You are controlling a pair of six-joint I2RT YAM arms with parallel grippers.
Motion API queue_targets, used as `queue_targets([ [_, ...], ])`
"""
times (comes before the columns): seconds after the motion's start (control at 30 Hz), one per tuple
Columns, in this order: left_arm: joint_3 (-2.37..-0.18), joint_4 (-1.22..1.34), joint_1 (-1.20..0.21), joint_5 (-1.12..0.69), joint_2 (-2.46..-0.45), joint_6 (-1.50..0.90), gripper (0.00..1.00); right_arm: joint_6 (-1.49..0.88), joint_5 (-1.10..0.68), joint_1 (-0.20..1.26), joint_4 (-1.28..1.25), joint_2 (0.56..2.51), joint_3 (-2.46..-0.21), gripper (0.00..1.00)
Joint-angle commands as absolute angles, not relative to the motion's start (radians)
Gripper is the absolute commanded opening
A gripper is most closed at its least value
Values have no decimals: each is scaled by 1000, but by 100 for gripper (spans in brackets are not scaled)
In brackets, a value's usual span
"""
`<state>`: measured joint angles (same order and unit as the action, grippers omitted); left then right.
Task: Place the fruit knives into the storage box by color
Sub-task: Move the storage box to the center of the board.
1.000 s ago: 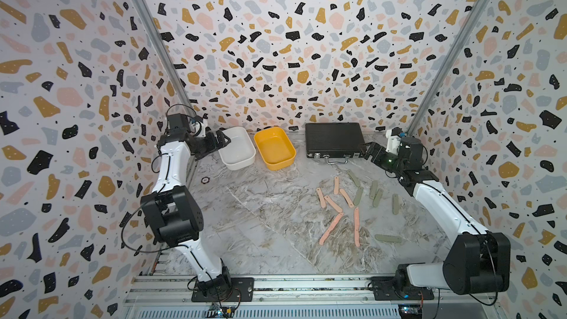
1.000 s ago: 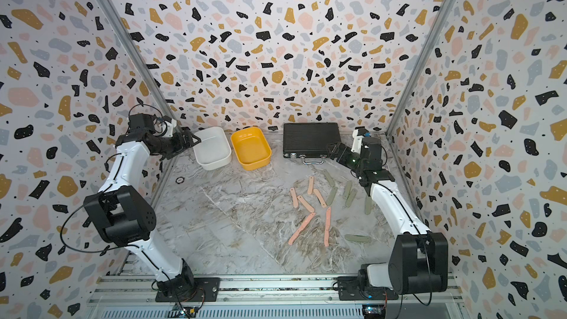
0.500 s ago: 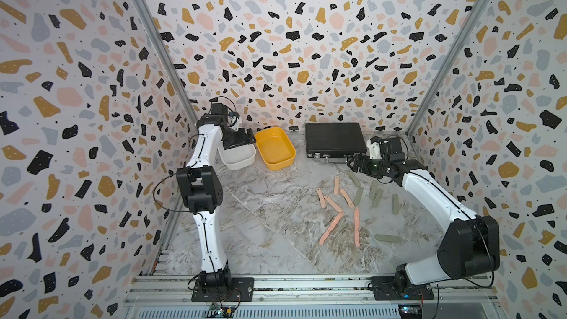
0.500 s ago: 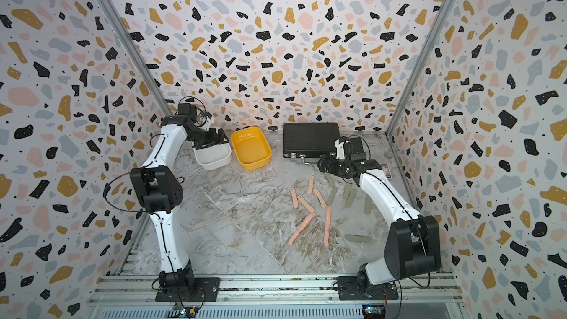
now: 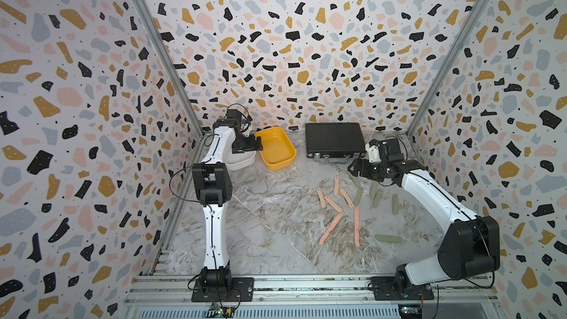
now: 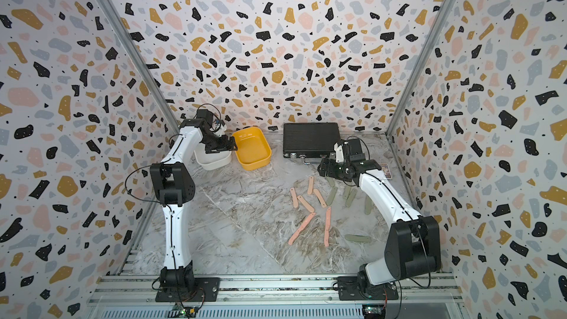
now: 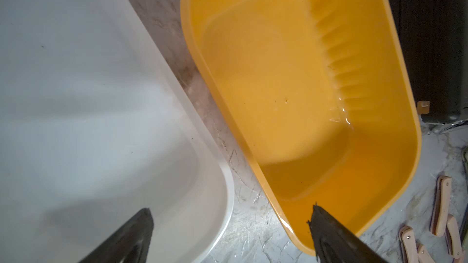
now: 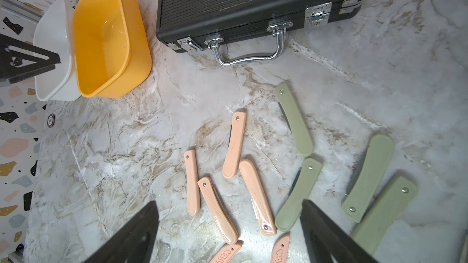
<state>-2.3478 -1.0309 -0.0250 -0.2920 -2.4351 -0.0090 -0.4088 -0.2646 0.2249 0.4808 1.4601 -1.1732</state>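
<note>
Evidently, none of the slim salmon-pink plastic fruit knives (image 8: 234,145) or the sage-green plastic fruit knives (image 8: 295,120) is stored yet. All are seen lying flat and loosely scattered on the marble-patterned tabletop (image 5: 270,210), the pink ones grouped together and the green ones just beside them, some touching at their ends. The shallow mustard-yellow plastic tub (image 5: 274,147) and the shallow white plastic tub (image 6: 211,161) are set side by side near the back wall, well apart from the knives, and both are seen to be empty. The right gripper (image 8: 229,203) is held over the far end of the cluster with its jaws spread wide and nothing between them. The left gripper (image 7: 230,209) is poised over the gap between the two tubs, likewise wide open and holding nothing. The step in hand is judged to be the first pick. It is best done if one isolated knife is chosen and the jaws are turned across its narrow width and lowered squarely, so that the thin casing is pinched by its long edges and no neighbour is dragged. One colour should be assigned to each tub. The black ribbed briefcase (image 5: 334,138), set just behind the knives, should be cleared during the carry.
</note>
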Motion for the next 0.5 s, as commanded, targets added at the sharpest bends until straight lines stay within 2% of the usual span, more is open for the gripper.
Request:
queue_targets([
  [0.0,-2397,-1050,-46,-265,-2465,18,97,-391,-253,230,509,1417,-1174,90],
  [0.27,-2438,-1074,-71,-241,-2525,31,97,-380,-240,230,515,1415,-1166,90],
  [0.47,-2368,-1060,-82,-248,-2501,34,97,-376,-242,230,512,1423,-1162,91],
])
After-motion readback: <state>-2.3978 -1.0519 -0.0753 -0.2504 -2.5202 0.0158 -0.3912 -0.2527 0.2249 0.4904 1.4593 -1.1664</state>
